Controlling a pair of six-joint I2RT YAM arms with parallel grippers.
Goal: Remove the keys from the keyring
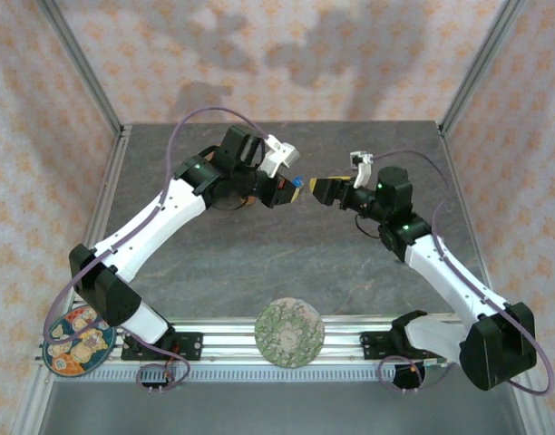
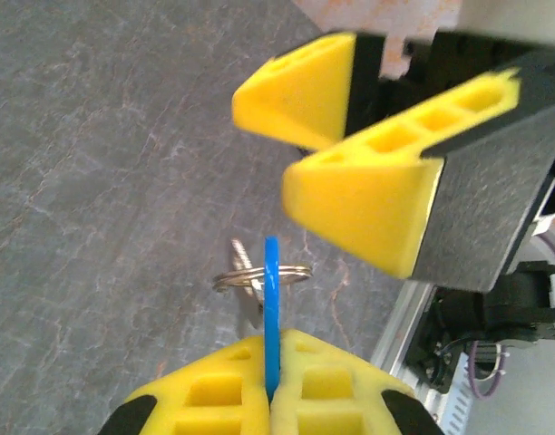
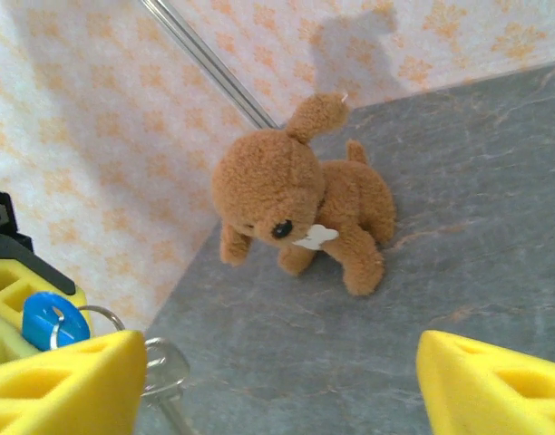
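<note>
Yellow pads [image 2: 214, 390] of the left gripper [image 2: 271, 349] are pressed together on the blue key [image 2: 272, 290], held above the table [image 2: 96, 181]; the keyring [image 2: 291, 275] and pale key [image 3: 165, 367] are strung on it. Facing it, the right gripper [image 3: 282, 385] stands spread; a teddy bear [image 3: 296, 195] sits beyond.

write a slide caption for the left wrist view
The blue key clamped edge-on in the left pincer, keyring hanging on it, right pincer open opposite

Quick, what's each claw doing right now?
Left gripper: closed on the blue key.
Right gripper: open, holding nothing.
</note>
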